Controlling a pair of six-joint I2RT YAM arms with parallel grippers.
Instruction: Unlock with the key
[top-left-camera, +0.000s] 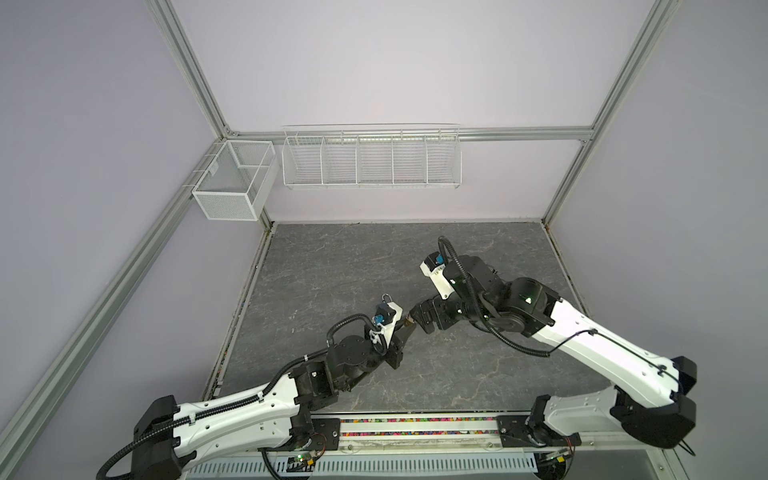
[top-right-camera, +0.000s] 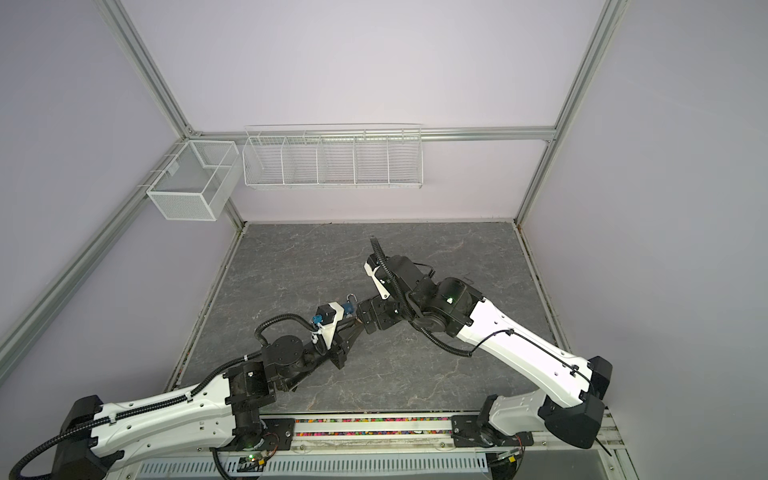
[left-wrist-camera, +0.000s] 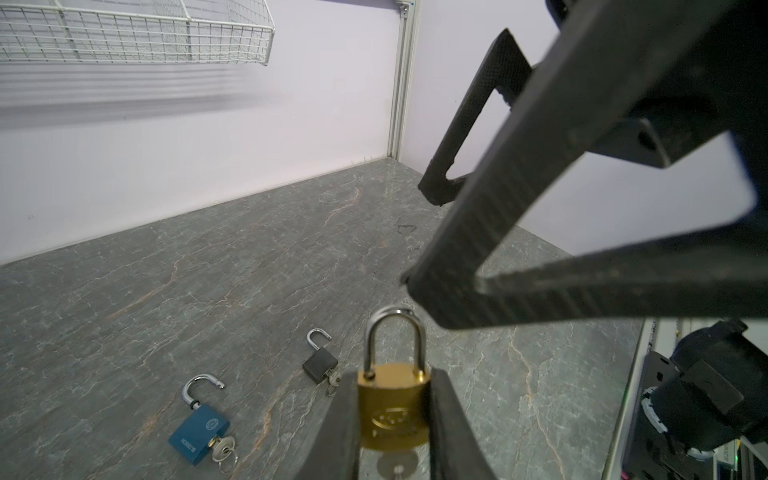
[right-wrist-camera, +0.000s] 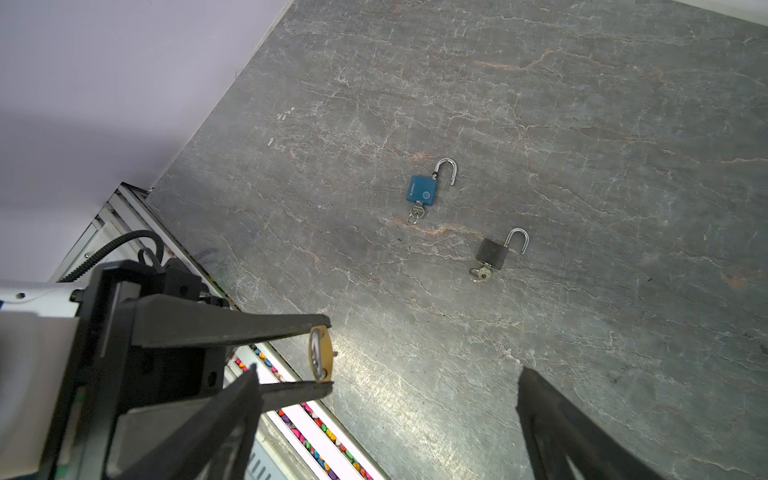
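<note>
Left wrist view: clamped between the left jaws, one brass padlock, a finger on either narrow side of the body. Shackle shut, pointing away from the wrist, the lock held clear of the desk. At the keyhole end, a silver key, partly cut off by the frame edge. Just beyond the shackle, the right jaws, spread wide and holding nothing, one fingertip close over the shackle; touching or not, cannot tell.

Padlocks, counted: three. Besides the brass one, a blue padlock and a black padlock, both flat on the desk, shackles swung open, near each other but apart. Keys, counted: three, one per lock, with a second key in the blue body and a third key in the black.

Right wrist view: the brass lock seen end-on between the left fingers, its key hidden here; both desk locks seen whole from above.

In both top views, the two jaws tip to tip near the desk's middle, the brass lock only a small brown speck between them. In a top view, part of the blue lock showing past the left wrist camera; black lock hidden behind the arms.

Baskets, counted: two, a wire rack of five compartments on the back wall and a mesh basket on the left rail. Bare desk toward the back wall and the right edge, walls on three sides.
</note>
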